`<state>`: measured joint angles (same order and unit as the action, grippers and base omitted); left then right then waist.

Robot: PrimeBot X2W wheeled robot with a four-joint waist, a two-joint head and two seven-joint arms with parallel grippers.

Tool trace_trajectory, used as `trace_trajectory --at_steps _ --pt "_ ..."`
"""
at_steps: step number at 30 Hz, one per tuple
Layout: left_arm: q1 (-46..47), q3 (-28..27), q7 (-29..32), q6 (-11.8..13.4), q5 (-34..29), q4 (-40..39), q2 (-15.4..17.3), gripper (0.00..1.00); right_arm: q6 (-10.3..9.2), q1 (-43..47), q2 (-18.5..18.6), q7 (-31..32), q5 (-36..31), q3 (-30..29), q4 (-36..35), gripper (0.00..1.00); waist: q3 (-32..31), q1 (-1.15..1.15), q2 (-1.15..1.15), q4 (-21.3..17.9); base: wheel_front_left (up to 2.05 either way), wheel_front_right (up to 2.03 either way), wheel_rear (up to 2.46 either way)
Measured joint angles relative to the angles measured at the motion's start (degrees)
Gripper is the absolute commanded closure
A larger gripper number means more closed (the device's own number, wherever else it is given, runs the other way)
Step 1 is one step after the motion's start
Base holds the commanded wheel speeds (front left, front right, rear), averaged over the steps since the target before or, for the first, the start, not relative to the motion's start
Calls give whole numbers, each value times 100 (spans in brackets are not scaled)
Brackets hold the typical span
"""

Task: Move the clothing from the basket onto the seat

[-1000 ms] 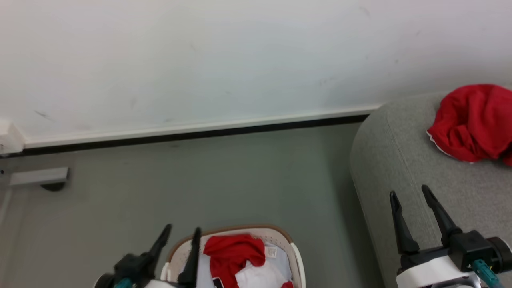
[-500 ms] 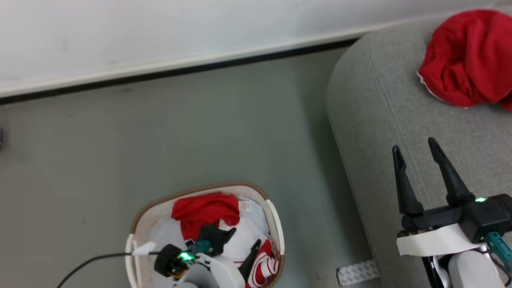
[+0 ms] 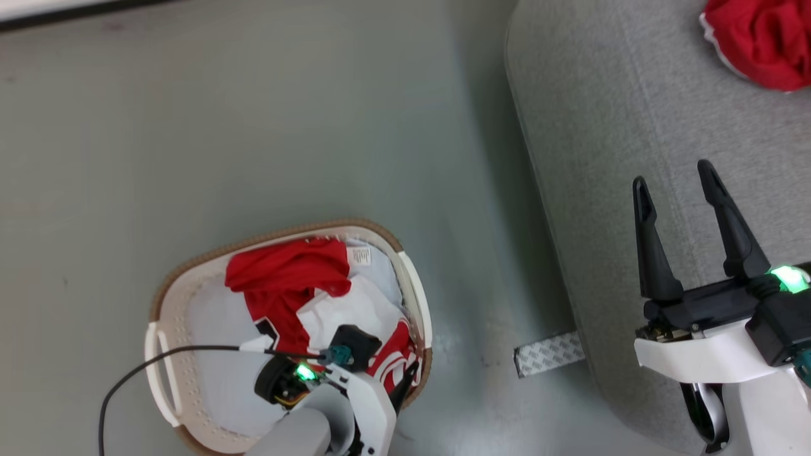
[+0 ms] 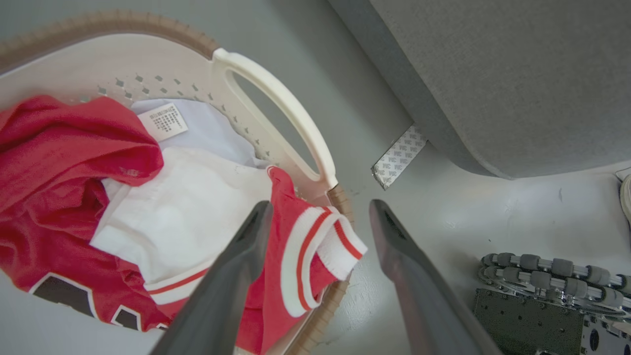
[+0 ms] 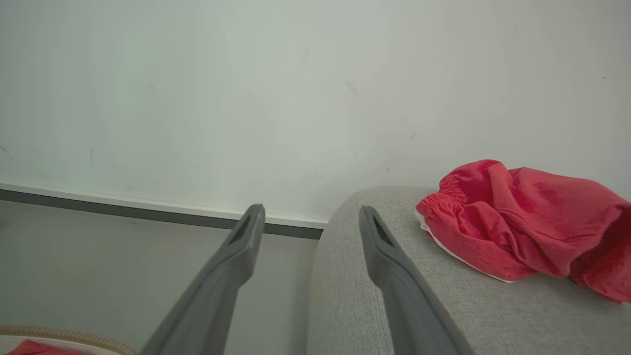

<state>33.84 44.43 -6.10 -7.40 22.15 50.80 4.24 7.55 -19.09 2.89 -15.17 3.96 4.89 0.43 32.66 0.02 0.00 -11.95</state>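
The cream basket point(image 3: 279, 229) with a brown rim stands on the floor at the lower left, holding red and white jerseys point(image 3: 285, 278), one with black numerals. My left gripper point(image 4: 320, 204) is open and points down over the basket's right handle point(image 4: 281, 106). A jersey's red-and-white striped trim point(image 4: 320, 246) lies between its fingers and drapes over the rim; I cannot tell if they touch it. My right gripper point(image 3: 673, 175) hangs open and empty above the grey sofa point(image 3: 602, 126). Another red garment point(image 3: 760, 38) lies crumpled on the sofa point(image 5: 493, 305), to the right of the right gripper point(image 5: 311, 211).
Grey floor separates the basket from the sofa. A strip of patterned tape point(image 3: 548, 353) lies at the sofa's foot. A black cable point(image 3: 158, 361) loops over the basket's left side. My wheeled base point(image 4: 542, 296) is close by the basket. A white wall with a dark baseboard point(image 5: 148, 212) stands behind.
The head camera has tilted down, shifting the whole picture. My left arm has swung down over the basket, fingers now pointing into it. The right gripper stays open above the sofa.
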Motion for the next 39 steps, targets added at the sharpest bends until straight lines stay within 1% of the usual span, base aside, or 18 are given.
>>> trace_trajectory --at_steps 5,17,18,19,20,25,31,35,39 --pt "318 234 -155 0 282 370 -20 0 0 -76 0 0 -42 0 -178 0 348 0 0 -33 0 0 0" --pt "836 794 -214 -8 805 1104 -80 0 1 -112 0 0 -85 -13 -379 0 923 -1 0 -93 0 0 0" --pt "863 832 -227 -8 834 1158 -90 38 1 -120 0 0 -86 -16 -383 0 946 -1 0 -94 0 0 0" --pt "881 872 -253 -8 872 1196 -97 86 1 -129 0 0 -89 -21 -383 0 962 -1 0 -94 0 0 0" --pt "898 922 -258 -8 916 1224 -101 100 1 -138 0 0 -98 -25 -382 0 966 -1 0 -91 0 0 0" --pt "909 1053 -536 -9 1185 1241 -130 100 1 -178 -1 0 -87 -27 -288 0 806 -1 0 -42 0 0 0" --pt "787 953 -821 -8 1469 1227 -108 100 1 -175 -2 0 -16 14 -54 0 309 -2 0 67 0 0 0" --pt "621 739 -888 16 1521 1077 46 100 1 -92 -3 0 19 55 143 0 -160 -2 0 166 0 0 0" --pt "326 428 -900 167 1505 458 231 100 1 123 -3 0 44 67 346 0 -709 -2 0 287 0 0 0"
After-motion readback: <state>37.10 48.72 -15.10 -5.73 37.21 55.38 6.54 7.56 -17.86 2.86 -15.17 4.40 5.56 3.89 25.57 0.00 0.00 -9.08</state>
